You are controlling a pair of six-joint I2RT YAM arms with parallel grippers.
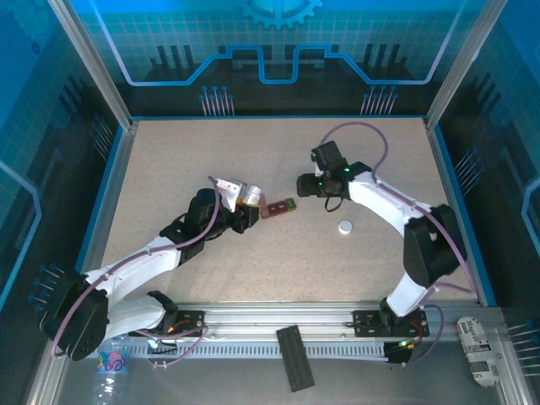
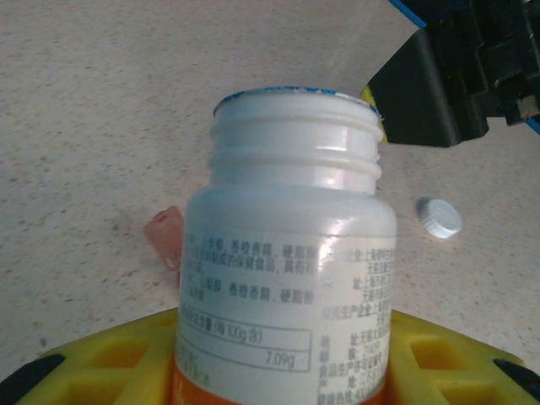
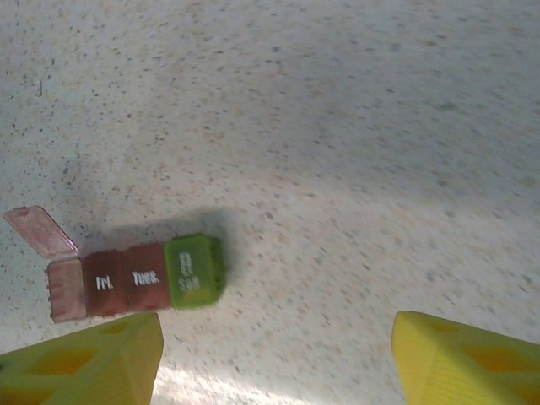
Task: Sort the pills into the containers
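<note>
White bottle [image 2: 287,253], mouth uncapped, is clamped in your left gripper [image 2: 278,371], and its cap [image 2: 439,217] lies apart on the speckled table [image 1: 253,152]. Your right gripper [image 3: 278,354] stands with jaws spread wide and nothing between them, just beside the containers [image 3: 139,278]. You will find the containers mid-table between the two grippers: three red compartments and a green end one, the outermost red lid raised, the others down.
</note>
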